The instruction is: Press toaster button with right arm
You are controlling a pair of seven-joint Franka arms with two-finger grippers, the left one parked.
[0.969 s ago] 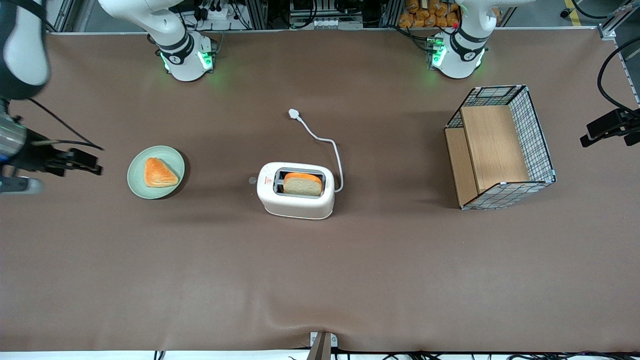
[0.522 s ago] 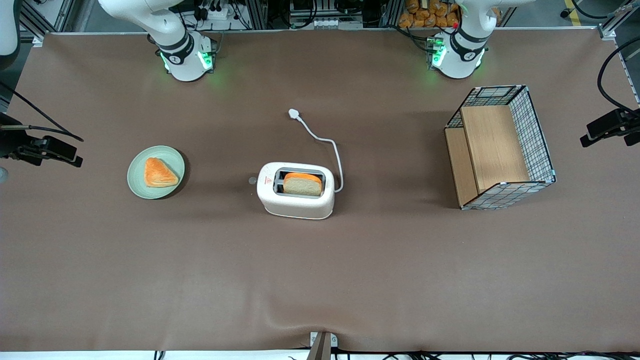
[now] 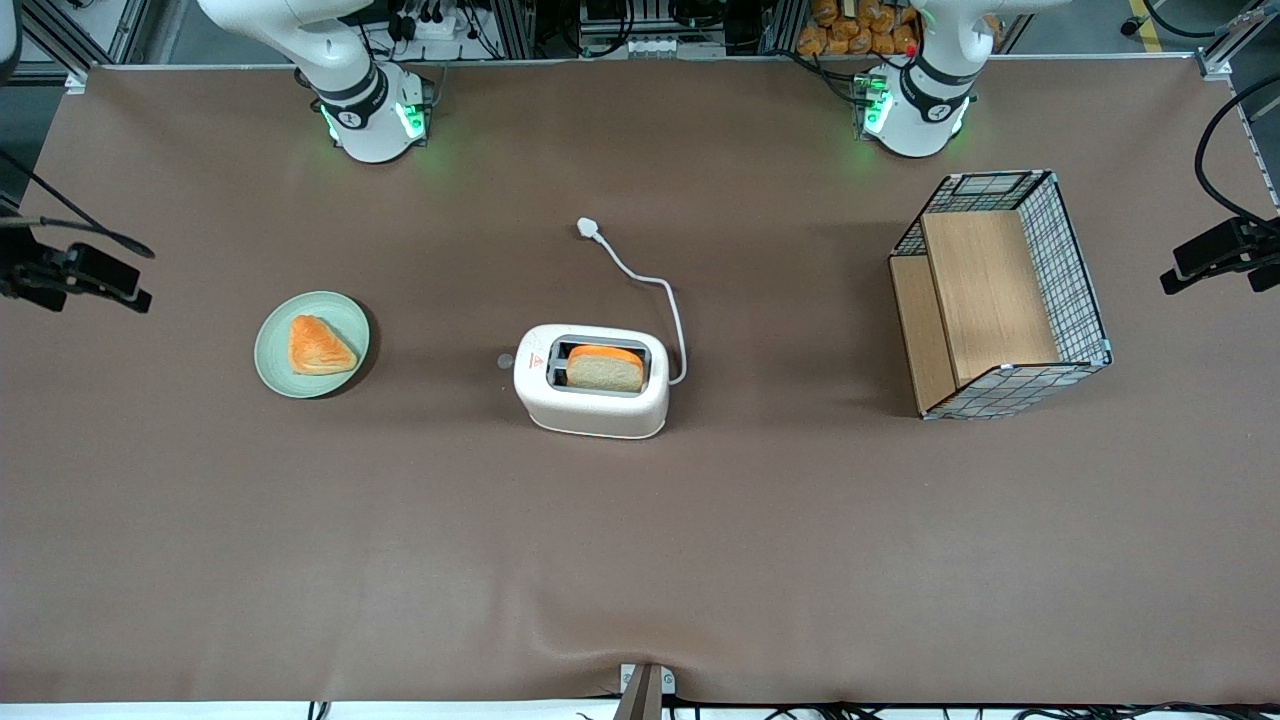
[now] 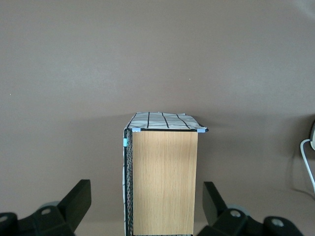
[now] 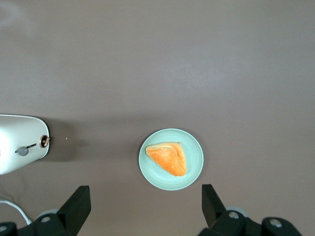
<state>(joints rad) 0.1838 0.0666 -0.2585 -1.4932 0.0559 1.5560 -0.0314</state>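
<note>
Brown table (image 3: pixel 640 560) lies under the end effector (image 5: pixel 147 209), seemingly spread wide and empty, above the plate (image 5: pixel 195 173).

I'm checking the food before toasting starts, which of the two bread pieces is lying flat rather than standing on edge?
The orange triangular piece lies flat on the green plate. The other slice stands on edge in the toaster slot. The gripper, open, hangs toward the working arm's end.

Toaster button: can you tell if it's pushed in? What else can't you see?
1. Toaster button: too small in the front view to tell if it is pressed.
2. Toaster: cut off by the edge of the right wrist view.
3. Bread: its lower part is hidden inside the toaster's slot.
4. Claw: open, at the working arm's end of the table; the front view's edge cuts it off.
</note>
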